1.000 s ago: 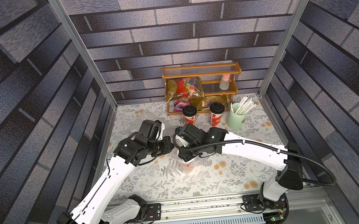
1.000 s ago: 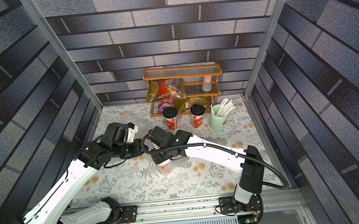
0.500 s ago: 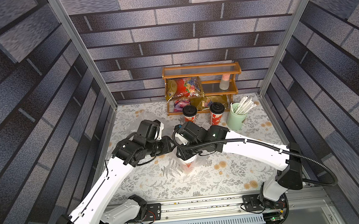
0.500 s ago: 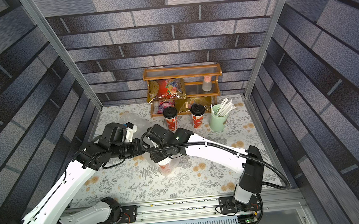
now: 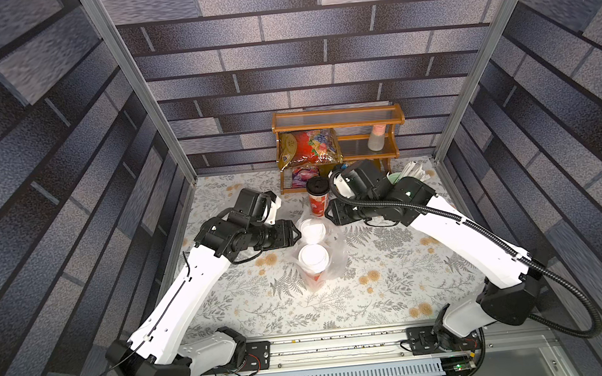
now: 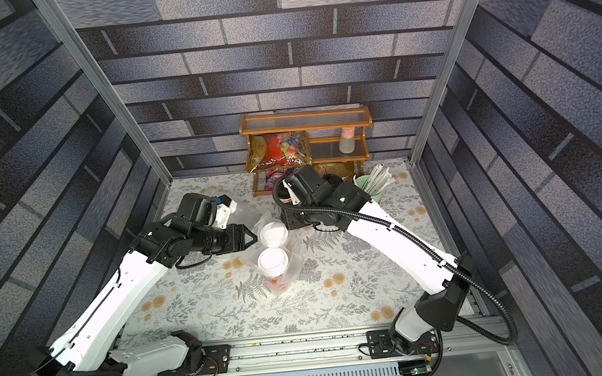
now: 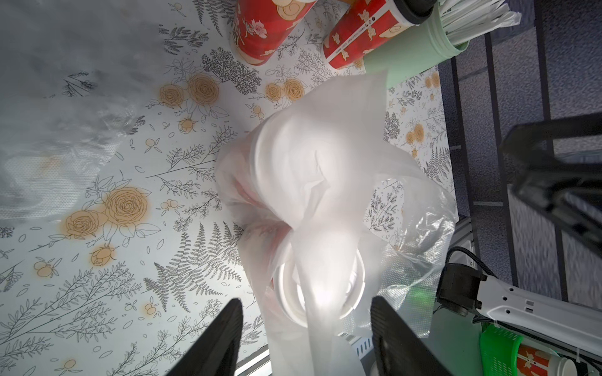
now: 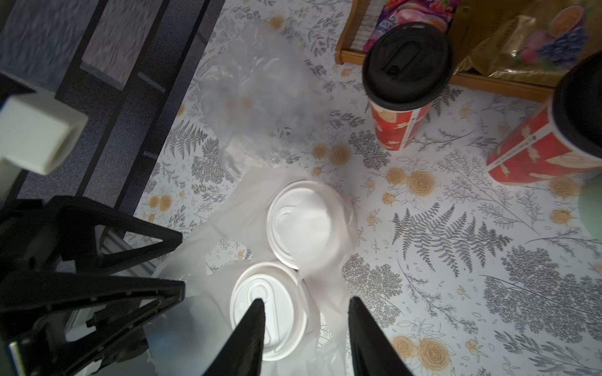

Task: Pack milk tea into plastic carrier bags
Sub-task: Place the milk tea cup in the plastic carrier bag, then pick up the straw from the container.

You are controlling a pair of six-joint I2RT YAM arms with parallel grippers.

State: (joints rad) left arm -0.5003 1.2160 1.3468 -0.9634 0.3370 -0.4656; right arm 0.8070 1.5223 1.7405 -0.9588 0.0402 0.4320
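Note:
Two white-lidded milk tea cups (image 5: 312,229) (image 5: 313,257) stand one behind the other inside a clear plastic carrier bag (image 5: 337,260) (image 6: 294,260) at mid-table. My left gripper (image 5: 298,234) (image 7: 306,328) is open just left of them; a loose bag handle (image 7: 325,293) runs between its fingers, ungripped. My right gripper (image 8: 306,315) is open above the bag's right side, over a white lid (image 8: 283,309). A black-lidded milk tea cup (image 5: 318,195) (image 8: 407,65) stands behind the bag, and a second one (image 8: 580,114) is beside it. Another carrier bag (image 8: 254,88) lies flat at the back left.
A wooden shelf (image 5: 338,122) at the back wall holds snack packets (image 5: 307,147) and a pink-capped bottle (image 5: 377,139). A pale green cup of straws (image 6: 370,186) stands at the back right, behind my right arm. Metal frame posts flank the table.
Both grippers have opened and let go of the bag's handles. My right gripper has drawn back toward the rear right, my left has barely moved. The bag has slumped around the cups.

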